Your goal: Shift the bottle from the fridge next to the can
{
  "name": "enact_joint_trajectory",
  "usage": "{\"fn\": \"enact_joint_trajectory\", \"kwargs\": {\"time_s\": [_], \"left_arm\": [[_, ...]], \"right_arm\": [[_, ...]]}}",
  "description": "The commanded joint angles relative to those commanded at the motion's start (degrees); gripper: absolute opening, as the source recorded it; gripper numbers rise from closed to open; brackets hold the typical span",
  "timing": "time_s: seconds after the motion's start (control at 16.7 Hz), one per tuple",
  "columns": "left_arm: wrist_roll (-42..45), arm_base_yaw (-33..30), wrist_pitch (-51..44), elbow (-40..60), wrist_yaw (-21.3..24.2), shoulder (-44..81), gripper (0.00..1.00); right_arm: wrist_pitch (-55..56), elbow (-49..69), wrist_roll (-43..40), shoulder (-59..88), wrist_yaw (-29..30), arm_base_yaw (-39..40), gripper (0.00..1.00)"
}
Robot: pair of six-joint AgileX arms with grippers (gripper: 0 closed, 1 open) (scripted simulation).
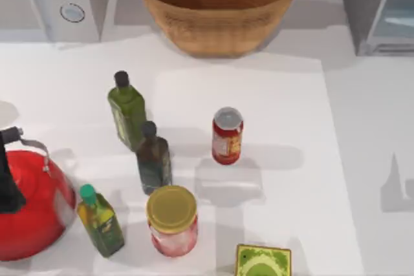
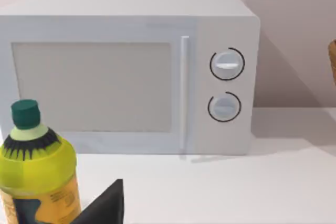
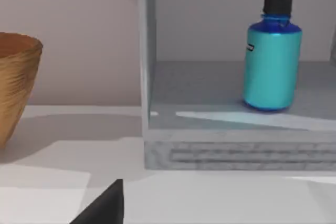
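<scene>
Cyan plastic marks the bottle (image 3: 272, 61), standing upright on the floor of the fridge (image 3: 236, 145), set back from the front lip. The door is swung aside, so the right wrist camera looks straight in, and nothing stands between that lip and the bottle; I judge the interior has been opened for a reach that has not begun.

Taking the can (image 1: 227, 136) as the landmark: the fridge (image 1: 378, 11) sits far behind it and to the right, at the table's back corner. A woven bowl (image 1: 217, 8) stands behind the can. Two green oil bottles (image 1: 127, 111) (image 1: 100, 220) and a dark bottle (image 1: 153, 158) lie to its left, a yellow-lidded jar (image 1: 171, 220) in front and slightly left, a red kettle (image 1: 29, 205) well to the left. The patch just right of the can is bare, the likely drop spot.

Whether either gripper is spread or pressed together I cannot tell. The right arm faces the fridge, so I take it as the working one; the left arm looks past an oil bottle (image 2: 37, 177) toward the white appliance (image 2: 131, 72), idle.
</scene>
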Motion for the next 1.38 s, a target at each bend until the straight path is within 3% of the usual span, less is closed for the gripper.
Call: {"fn": "enact_joint_trajectory", "kwargs": {"time_s": [0.3, 0.54, 1.38], "left_arm": [[0.0, 0.0, 0.0, 0.0, 0.0, 0.0, 1.0], [0.0, 0.0, 0.0, 0.0, 0.0, 0.0, 1.0], [0.0, 0.0, 0.0, 0.0, 0.0, 0.0, 1.0]], "right_arm": [[2.8, 2.5, 0.1, 3.5, -0.4, -0.5, 1.0], [11.3, 10.2, 0.3, 16.8, -2.0, -2.2, 1.0], [53.2, 47.5, 0.9, 102.7, -9.5, -11.2, 1.0]]}}
